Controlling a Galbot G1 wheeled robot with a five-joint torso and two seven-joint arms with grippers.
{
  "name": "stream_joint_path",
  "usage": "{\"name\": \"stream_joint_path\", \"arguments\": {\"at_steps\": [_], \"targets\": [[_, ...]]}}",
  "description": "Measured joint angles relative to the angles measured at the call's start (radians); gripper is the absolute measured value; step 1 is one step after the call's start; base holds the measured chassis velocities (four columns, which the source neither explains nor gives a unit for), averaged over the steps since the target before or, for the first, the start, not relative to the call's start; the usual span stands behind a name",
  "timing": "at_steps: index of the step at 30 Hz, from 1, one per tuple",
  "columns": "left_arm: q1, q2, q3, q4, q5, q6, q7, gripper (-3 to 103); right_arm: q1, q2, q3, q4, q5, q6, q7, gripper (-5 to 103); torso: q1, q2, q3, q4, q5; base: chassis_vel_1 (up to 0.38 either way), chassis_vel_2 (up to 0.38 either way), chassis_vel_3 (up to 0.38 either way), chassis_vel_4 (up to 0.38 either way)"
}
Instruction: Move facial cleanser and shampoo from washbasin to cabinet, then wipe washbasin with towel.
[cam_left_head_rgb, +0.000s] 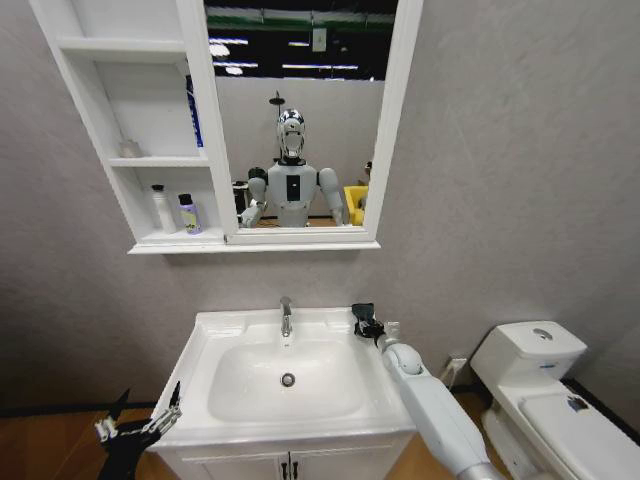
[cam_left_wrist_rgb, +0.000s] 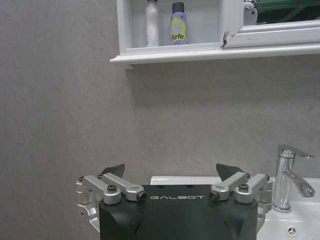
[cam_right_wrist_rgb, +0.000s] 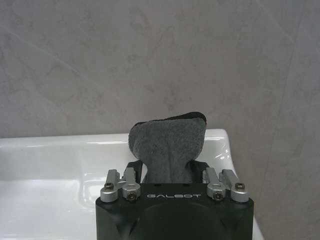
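The facial cleanser and shampoo are a white bottle (cam_left_head_rgb: 160, 208) (cam_left_wrist_rgb: 152, 22) and a purple one with a dark cap (cam_left_head_rgb: 188, 213) (cam_left_wrist_rgb: 178, 22); which is which I cannot tell. Both stand upright in the lowest compartment of the cabinet (cam_left_head_rgb: 150, 245). My right gripper (cam_left_head_rgb: 367, 322) (cam_right_wrist_rgb: 167, 167) is at the back right corner of the washbasin (cam_left_head_rgb: 225, 335), opening on the dark grey towel (cam_left_head_rgb: 363, 312) (cam_right_wrist_rgb: 167, 145), which sticks up between its fingers. My left gripper (cam_left_head_rgb: 140, 425) (cam_left_wrist_rgb: 171, 172) hangs open and empty off the washbasin's front left corner.
A chrome tap (cam_left_head_rgb: 286, 316) (cam_left_wrist_rgb: 290, 175) stands at the basin's back, with the drain (cam_left_head_rgb: 288, 379) in the bowl. A white toilet (cam_left_head_rgb: 530, 380) sits to the right. The vanity cupboard doors (cam_left_head_rgb: 290, 465) are below. The mirror (cam_left_head_rgb: 300, 110) adjoins the cabinet, whose middle shelf holds a blue item (cam_left_head_rgb: 193, 110).
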Motion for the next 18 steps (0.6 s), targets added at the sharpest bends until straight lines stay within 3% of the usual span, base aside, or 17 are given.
{"name": "stream_joint_path", "arguments": {"at_steps": [3,7,10,14,17,18], "targets": [[0.000,0.000,0.000,0.000,0.000,0.000,0.000,100,-0.008,0.005,-0.007,0.016,-0.007,-0.009,0.029,67,0.000,0.000,0.000,0.0001,-0.0001,0.000,0.000,0.000,0.000],[0.000,0.000,0.000,0.000,0.000,0.000,0.000,100,-0.021,-0.003,-0.006,0.042,-0.007,-0.026,0.051,78,0.000,0.000,0.000,0.0000,-0.0001,0.000,0.000,0.000,0.000],[0.000,0.000,0.000,0.000,0.000,0.000,0.000,100,-0.050,-0.027,0.011,0.092,-0.001,-0.035,0.066,94,0.000,0.000,0.000,0.0000,0.0001,0.000,0.000,0.000,0.000],[0.000,0.000,0.000,0.000,0.000,0.000,0.000,100,-0.114,-0.078,0.036,0.220,0.032,-0.064,0.102,99,0.000,0.000,0.000,0.0004,-0.0002,0.000,0.000,0.000,0.000],[0.000,0.000,0.000,0.000,0.000,0.000,0.000,100,-0.279,-0.136,0.094,0.486,0.041,-0.119,0.200,100,0.000,0.000,0.000,-0.0004,0.0004,0.000,0.000,0.000,0.000],[0.000,0.000,0.000,0.000,0.000,0.000,0.000,100,-0.279,-0.136,0.094,0.486,0.041,-0.119,0.200,100,0.000,0.000,0.000,-0.0004,0.0004,0.000,0.000,0.000,0.000]]}}
